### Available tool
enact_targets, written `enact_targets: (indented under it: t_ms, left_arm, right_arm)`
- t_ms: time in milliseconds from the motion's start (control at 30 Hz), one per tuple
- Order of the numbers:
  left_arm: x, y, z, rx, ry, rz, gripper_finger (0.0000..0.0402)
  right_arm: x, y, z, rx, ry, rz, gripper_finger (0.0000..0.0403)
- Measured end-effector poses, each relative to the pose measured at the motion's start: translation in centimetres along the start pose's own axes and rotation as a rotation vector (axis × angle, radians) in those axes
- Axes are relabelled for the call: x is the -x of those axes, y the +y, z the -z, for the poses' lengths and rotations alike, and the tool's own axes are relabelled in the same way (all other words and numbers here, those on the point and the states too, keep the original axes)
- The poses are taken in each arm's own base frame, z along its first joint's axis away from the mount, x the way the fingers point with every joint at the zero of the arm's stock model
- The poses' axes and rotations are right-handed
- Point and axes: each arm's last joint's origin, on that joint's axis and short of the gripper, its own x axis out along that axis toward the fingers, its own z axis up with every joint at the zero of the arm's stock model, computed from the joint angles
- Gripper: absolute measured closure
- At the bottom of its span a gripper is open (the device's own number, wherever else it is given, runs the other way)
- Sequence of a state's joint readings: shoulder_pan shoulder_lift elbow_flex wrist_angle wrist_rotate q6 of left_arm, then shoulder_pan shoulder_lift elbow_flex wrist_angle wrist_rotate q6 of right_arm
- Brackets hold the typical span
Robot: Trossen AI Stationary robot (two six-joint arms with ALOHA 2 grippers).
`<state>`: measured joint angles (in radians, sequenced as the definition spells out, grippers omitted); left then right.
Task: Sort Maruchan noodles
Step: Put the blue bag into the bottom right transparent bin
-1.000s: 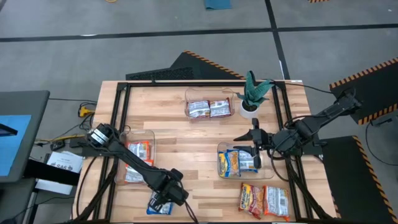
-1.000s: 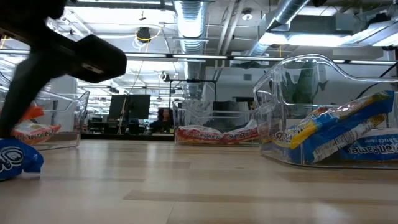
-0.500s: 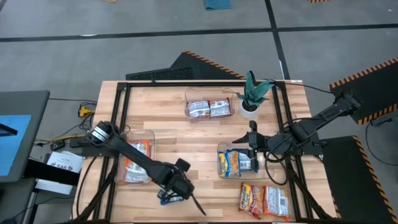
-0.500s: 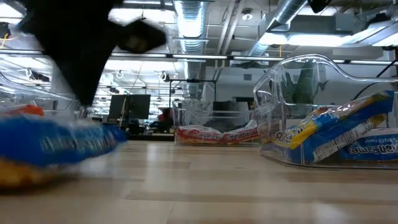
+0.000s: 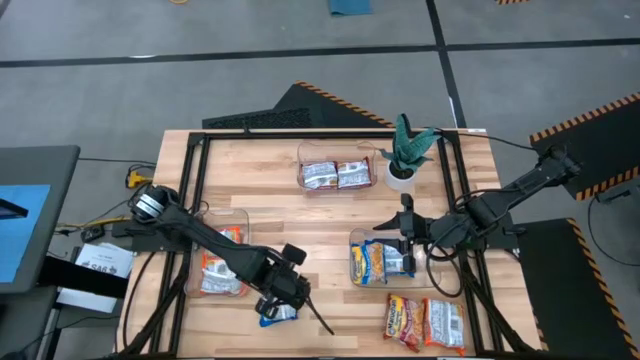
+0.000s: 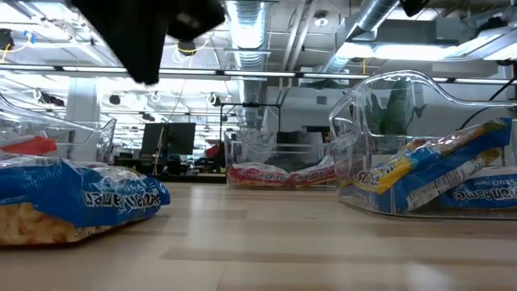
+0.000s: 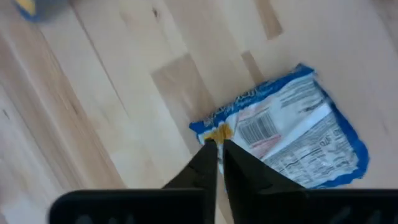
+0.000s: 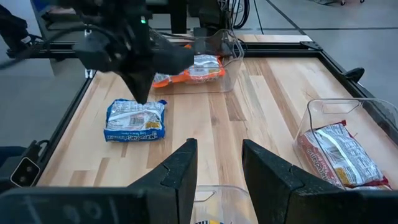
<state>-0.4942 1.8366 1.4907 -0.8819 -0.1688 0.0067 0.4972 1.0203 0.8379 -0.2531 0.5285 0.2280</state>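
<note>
A blue noodle packet (image 5: 278, 315) lies flat on the wood near the table's front edge, also seen in the low view (image 6: 73, 202) and the left wrist view (image 7: 292, 137). My left gripper (image 5: 284, 296) is shut, its tips (image 7: 217, 144) over the packet's yellow corner; the low view shows the gripper (image 6: 149, 77) above the packet with a gap. My right gripper (image 5: 405, 222) hangs open (image 8: 217, 168) over the far edge of the right bin (image 5: 356, 236), which holds blue and yellow packets (image 5: 383, 262).
Two red packets (image 5: 425, 320) lie loose at the near right. A clear bin on the left (image 5: 240, 215) holds orange packets, and a far bin (image 5: 305, 150) holds two whitish-red ones. A potted plant (image 5: 405, 150) stands beside it. Bare wood lies mid-table.
My left gripper has gone a little toward the table's right edge, dipped to the blue packet and come up again. The packet has slid toward the right edge and turned somewhat, and now lies flat. My right gripper has barely moved.
</note>
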Motion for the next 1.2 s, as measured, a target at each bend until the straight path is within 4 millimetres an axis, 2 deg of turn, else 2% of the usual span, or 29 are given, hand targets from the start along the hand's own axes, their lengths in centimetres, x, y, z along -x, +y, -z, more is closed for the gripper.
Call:
enact_targets:
  t_ms: [133,300,467,567,700,900,967,1033,1167,1200]
  left_arm:
    - [-1.5,0.8,1.1,0.099,0.044,0.012,0.0335]
    - [-2.3,1.4,1.7,0.259,0.071,0.089,0.0234]
    - [-3.9,2.1,3.3,0.414,0.139,0.129,0.0146]
    - [-5.1,2.2,3.8,0.452,0.114,0.187,0.0113]
    - [-6.3,2.4,4.8,0.503,0.115,0.24,0.0099]
    - [-7.7,2.8,6.5,0.586,0.148,0.323,0.0101]
    - [-7.9,2.9,6.9,0.606,0.152,0.302,0.012]
    - [-7.9,3.0,6.9,0.609,0.142,0.275,0.017]
    - [-8.0,3.2,6.8,0.564,0.118,0.242,0.0352]
    - [-8.0,3.2,6.8,0.561,0.11,0.225,0.0372]
  right_arm:
    - [0.0,0.0,0.0,-0.001,-0.001,0.0,0.0251]
    - [0.0,0.0,0.0,-0.002,0.0,0.0,0.0251]
    - [0.0,0.0,0.0,-0.002,0.001,0.0,0.0251]
    - [0.0,0.0,0.0,-0.001,0.002,0.0,0.0251]
    - [0.0,0.0,0.0,-0.001,0.002,0.0,0.0251]
    - [0.0,0.0,0.0,0.0,0.002,0.0,0.0251]
    - [0.0,0.0,0.0,0.0,0.003,0.001,0.0251]
    - [0.0,0.0,0.0,0.0,0.003,0.0,0.0251]
    - [0.0,0.0,0.0,-0.006,0.003,0.0,0.0251]
    - [0.0,0.0,0.0,-0.006,0.003,0.001,0.0251]
